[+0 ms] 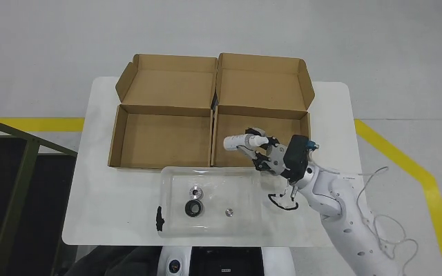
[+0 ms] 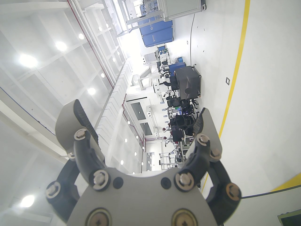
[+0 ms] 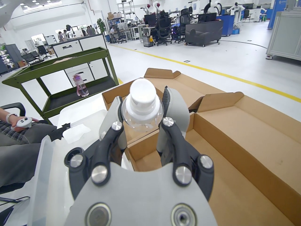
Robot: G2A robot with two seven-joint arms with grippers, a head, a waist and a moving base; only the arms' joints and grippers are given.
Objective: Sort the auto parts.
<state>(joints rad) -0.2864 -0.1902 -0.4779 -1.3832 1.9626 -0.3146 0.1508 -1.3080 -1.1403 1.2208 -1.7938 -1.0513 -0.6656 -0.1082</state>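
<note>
Part: a white-capped piece with a clear bulb (image 1: pixel 242 141), and it's up in the air over the right box (image 1: pixel 276 123), close to that box's left wall.
Long axis: lying nearly level across the table; the clear bulb leads toward the robot's left, at the left box (image 1: pixel 162 138), with the white cap trailing toward the palm.
From the right wrist: the part (image 3: pixel 142 105) runs straight out along the gripper's own line, bulb sticking out past the fingertips.
Right gripper (image 1: pixel 261 145): clamped on the clear bulb, one finger on each side (image 3: pixel 143 109), closed only as far as the bulb allows.
Right arm: comes in from the table's (image 1: pixel 97 193) near right corner, forearm slanting in toward the middle, wrist above the clear tray's (image 1: pixel 214 181) far right corner.
Left gripper (image 2: pixel 141 116): jaws spread wide, nothing between them, facing out at the hall.
Tray: a round metal piece (image 1: pixel 197 191), a black ring (image 1: pixel 194 207) just beside it, and a small metal piece (image 1: pixel 228 212) a little apart.
</note>
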